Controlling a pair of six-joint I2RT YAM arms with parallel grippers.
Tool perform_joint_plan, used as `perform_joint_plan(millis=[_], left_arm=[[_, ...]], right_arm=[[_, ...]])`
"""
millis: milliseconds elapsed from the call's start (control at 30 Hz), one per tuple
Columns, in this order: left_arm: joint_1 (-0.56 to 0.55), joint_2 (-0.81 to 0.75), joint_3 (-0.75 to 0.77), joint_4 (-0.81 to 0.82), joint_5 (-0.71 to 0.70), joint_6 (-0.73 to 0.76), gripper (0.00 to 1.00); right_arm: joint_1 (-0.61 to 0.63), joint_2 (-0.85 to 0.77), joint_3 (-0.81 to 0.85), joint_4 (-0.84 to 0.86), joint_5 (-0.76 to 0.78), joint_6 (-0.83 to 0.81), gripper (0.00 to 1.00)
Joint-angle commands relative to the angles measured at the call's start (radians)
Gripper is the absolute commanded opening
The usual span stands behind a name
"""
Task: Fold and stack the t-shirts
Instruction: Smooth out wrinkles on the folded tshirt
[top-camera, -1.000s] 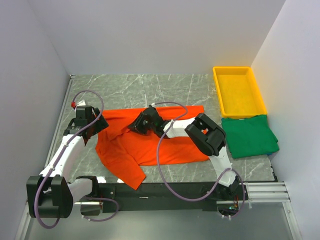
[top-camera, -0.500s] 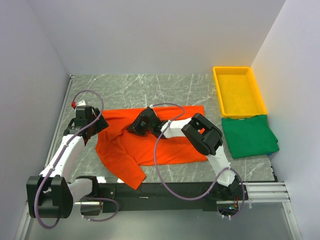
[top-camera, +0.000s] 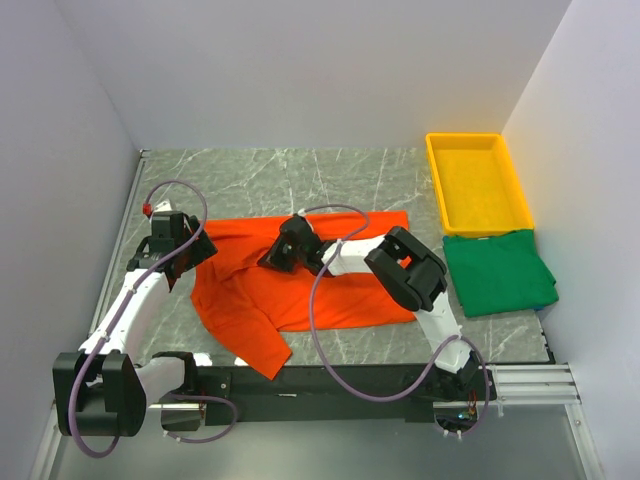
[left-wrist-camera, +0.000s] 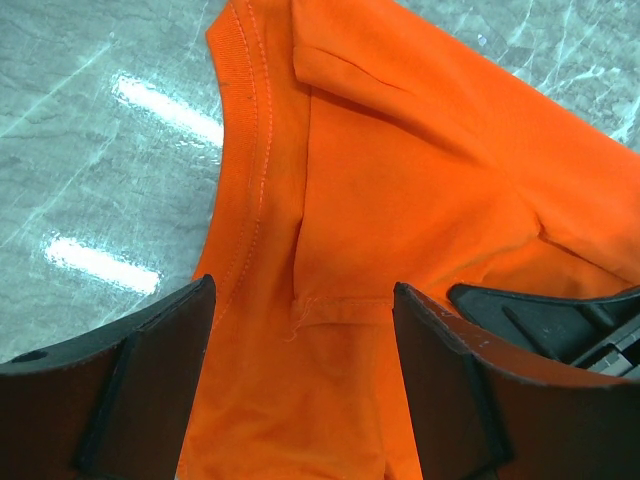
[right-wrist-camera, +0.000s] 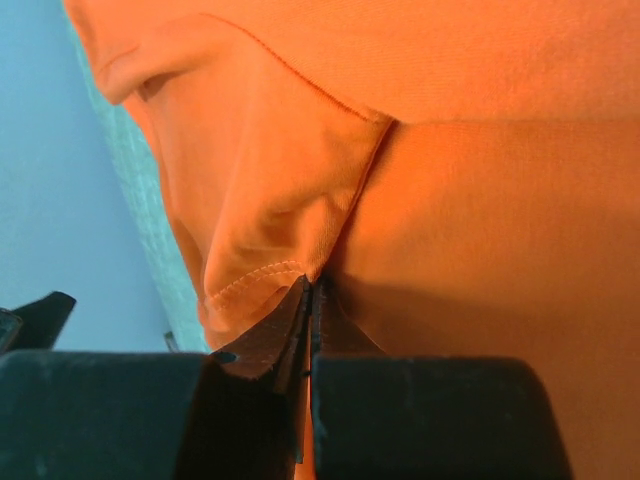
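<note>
Orange-red t-shirt (top-camera: 320, 300) lies spread out toward the near edge of the table (top-camera: 300, 180). My right pincer (right-wrist-camera: 310, 292) is clamped on a fold of it. My left pincer (left-wrist-camera: 302, 298) stands apart over its left hem. Dark green t-shirt (top-camera: 498, 270) lies by the right edge.

Left jaws apart, right jaws closed.

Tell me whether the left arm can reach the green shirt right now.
Probably not: the green shirt lies far right, beyond the right arm, while the left gripper sits at the opposite edge.
</note>
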Motion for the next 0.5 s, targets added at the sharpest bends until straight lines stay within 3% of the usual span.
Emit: perform_joint_plan(millis=[0, 467], left_arm=[[-0.003, -0.022, 0.003, 0.026, 0.0, 0.009, 0.77], [-0.005, -0.007, 0.006, 0.02, -0.012, 0.013, 0.77]], right_arm=[[0.004, -0.074, 0.043, -0.063, 0.023, -0.073, 0.01], [-0.014, -0.148, 0.038, -0.124, -0.008, -0.144, 0.02]])
